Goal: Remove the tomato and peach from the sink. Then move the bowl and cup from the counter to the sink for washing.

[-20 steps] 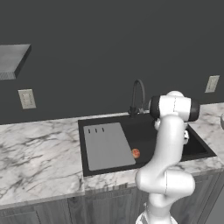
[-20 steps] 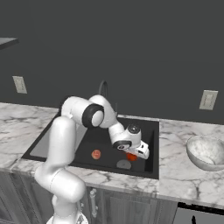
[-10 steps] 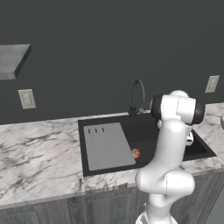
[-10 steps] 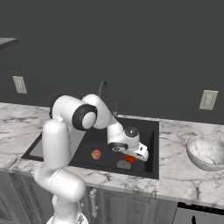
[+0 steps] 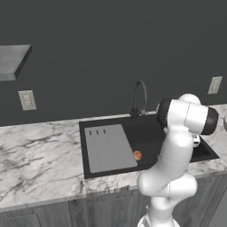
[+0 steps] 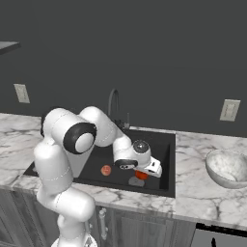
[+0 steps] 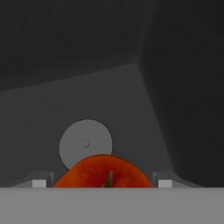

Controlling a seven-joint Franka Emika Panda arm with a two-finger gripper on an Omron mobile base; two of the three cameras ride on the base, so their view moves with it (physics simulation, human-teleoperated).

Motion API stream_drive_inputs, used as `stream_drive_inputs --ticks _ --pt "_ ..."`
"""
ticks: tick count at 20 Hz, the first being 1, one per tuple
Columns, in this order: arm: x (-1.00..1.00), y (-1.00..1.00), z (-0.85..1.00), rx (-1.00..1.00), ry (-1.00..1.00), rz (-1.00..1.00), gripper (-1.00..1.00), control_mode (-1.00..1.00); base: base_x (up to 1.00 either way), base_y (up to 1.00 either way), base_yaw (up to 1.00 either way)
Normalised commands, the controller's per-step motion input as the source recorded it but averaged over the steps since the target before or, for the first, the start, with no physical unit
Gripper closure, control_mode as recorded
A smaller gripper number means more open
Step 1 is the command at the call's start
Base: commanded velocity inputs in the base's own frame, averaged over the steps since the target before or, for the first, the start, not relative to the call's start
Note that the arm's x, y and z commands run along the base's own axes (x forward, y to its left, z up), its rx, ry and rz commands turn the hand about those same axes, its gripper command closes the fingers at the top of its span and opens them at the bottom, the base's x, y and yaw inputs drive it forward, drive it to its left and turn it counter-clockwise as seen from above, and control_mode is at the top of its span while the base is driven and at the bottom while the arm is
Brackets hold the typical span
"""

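Note:
Down in the black sink [image 6: 163,150], my gripper [image 6: 141,172] is shut on the deep red tomato [image 6: 142,176], holding it just above the round drain [image 6: 136,182]. The hand view shows the tomato [image 7: 105,173] between my fingertips [image 7: 39,183], with the drain [image 7: 85,143] behind it. The paler peach [image 6: 106,170] lies on the sink floor to the left of the gripper, also seen as the peach [image 5: 138,155] beside the grey panel [image 5: 108,147]. The speckled bowl [image 6: 227,167] sits on the marble counter [image 6: 193,195] right of the sink. The cup is out of view.
A black gooseneck faucet [image 6: 114,103] stands at the back of the sink [image 5: 148,132], the same faucet [image 5: 140,96] rising behind my arm. Wall outlets [image 6: 229,110] are set above the counter [image 5: 35,155]. Grey cabinets run below.
The gripper has risen a little with the tomato, which now hangs off the sink floor and partly covers the drain. My elbow has swung lower and leftward. The peach and bowl have not moved.

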Motion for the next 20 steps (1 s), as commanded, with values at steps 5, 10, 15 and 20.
stream_drive_inputs --ticks 5,10,15,20 --pt "-0.17 0.03 0.46 0.00 0.00 0.08 1.00 -1.00 0.00 0.00 0.00" --pt "-0.12 0.03 0.50 0.00 0.00 0.07 1.00 -1.00 0.00 0.00 0.00" --pt "-0.09 0.02 0.48 0.00 0.00 0.05 1.00 -1.00 0.00 0.00 0.00" --pt "-0.08 0.03 0.43 0.00 0.00 0.02 1.00 -1.00 0.00 0.00 0.00"
